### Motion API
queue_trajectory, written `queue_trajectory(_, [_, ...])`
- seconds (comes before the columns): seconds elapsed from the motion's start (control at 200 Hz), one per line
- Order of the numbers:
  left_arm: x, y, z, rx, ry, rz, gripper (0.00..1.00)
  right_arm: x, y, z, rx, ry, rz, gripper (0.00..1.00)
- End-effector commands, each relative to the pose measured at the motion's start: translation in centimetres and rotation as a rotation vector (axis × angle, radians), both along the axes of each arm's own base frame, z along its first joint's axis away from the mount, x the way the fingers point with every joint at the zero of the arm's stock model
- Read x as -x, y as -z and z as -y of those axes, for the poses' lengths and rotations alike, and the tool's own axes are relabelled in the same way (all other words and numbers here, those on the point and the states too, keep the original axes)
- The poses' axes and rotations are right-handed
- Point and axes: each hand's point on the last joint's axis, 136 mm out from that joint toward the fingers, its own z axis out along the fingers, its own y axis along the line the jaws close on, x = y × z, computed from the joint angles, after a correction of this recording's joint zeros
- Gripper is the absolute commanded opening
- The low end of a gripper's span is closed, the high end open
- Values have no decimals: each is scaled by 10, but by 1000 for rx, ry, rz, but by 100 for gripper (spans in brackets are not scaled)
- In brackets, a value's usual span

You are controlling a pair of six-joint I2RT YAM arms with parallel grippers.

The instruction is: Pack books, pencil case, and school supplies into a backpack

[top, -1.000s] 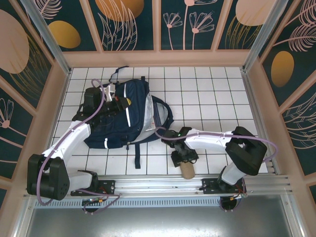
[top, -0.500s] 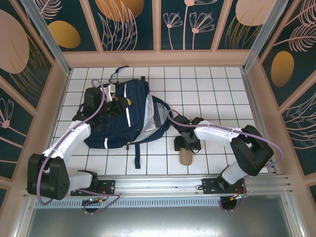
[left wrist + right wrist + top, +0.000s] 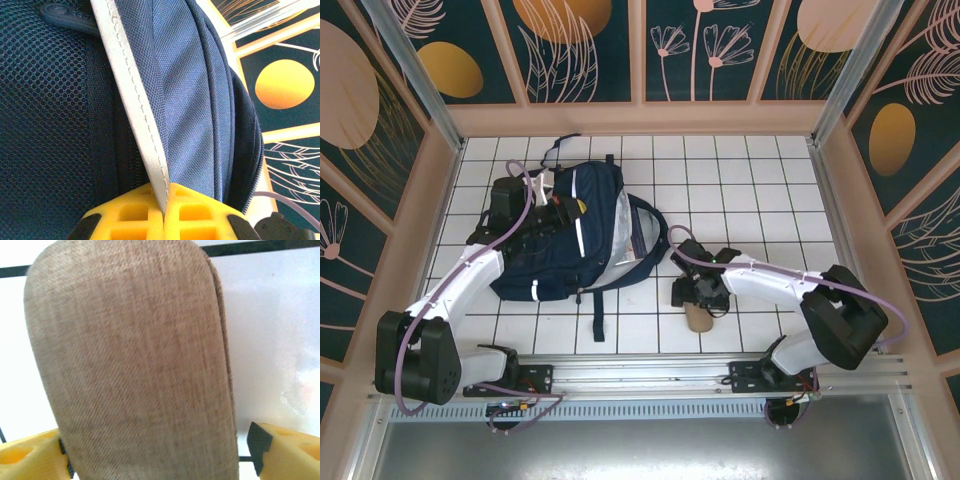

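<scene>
**A:** Where does the backpack (image 3: 555,262) lie?

**B:** Take the far wall as twelve o'clock. The backpack is at about nine o'clock on the white tiled table (image 3: 750,190). Its open mouth, with the grey lining (image 3: 625,232), faces three o'clock, and a dark strap (image 3: 598,318) trails towards six.

**A:** And the left gripper (image 3: 570,210)?

**B:** It is on top of the pack, towards the eleven o'clock corner. In the left wrist view its yellow fingertips (image 3: 200,216) are pressed together with the backpack's white stripe (image 3: 132,95) nipped between them. Dark mesh lies on one side of the stripe and navy fabric on the other.

**A:** Where is the tan case (image 3: 698,320)?

**B:** It lies on the tiles at about five o'clock, near the front rail and well apart from the backpack.

**A:** Does the right gripper (image 3: 701,296) have it?

**B:** No. The gripper sits over the case's twelve o'clock end with its jaws spread. The right wrist view shows the case (image 3: 130,360) running up between the two fingers. The pad at three o'clock (image 3: 260,442) stands clear of the case, with white tile showing in the gap. The pad at nine o'clock (image 3: 64,460) is right at the fabric's edge, and I cannot tell whether it touches.

**A:** So the case is straddled, not clamped?

**B:** Yes, and it rests flat on the table.
</scene>
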Motion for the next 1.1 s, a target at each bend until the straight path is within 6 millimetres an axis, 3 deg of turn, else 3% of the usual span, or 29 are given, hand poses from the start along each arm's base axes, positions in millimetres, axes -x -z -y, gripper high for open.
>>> queue_trajectory(0.0, [-3, -5, -1, 3, -1, 33, 0, 3, -1, 5, 6, 35, 10, 84])
queue_trajectory(0.205, [-2, -2, -1, 2, 1, 27, 0, -1, -2, -4, 6, -4, 28, 75])
queue_trajectory(0.355, [-3, -2, 0, 7, 5, 18, 0, -7, -9, -3, 11, -6, 63, 53])
queue_trajectory(0.475, [-2, -11, 5, 46, 29, 5, 0, -22, -36, -3, -16, 8, 135, 48])
queue_trajectory(0.611, [-2, -25, 8, 62, 47, 4, 0, -50, -80, -10, -147, 33, 238, 48])
queue_trajectory(0.736, [-6, -24, 8, 42, 46, -26, 0, -76, -117, -37, -304, -13, 330, 49])
queue_trajectory(0.841, [-5, -31, 12, 63, 68, -39, 0, -101, -127, -50, -394, -4, 347, 48])
queue_trajectory(0.876, [-9, -49, 13, 67, 74, -4, 0, -110, -131, -57, -454, -10, 352, 48])
queue_trajectory(1.096, [-8, -96, 23, 122, 136, 41, 0, -146, -148, -131, -790, -149, 351, 49])
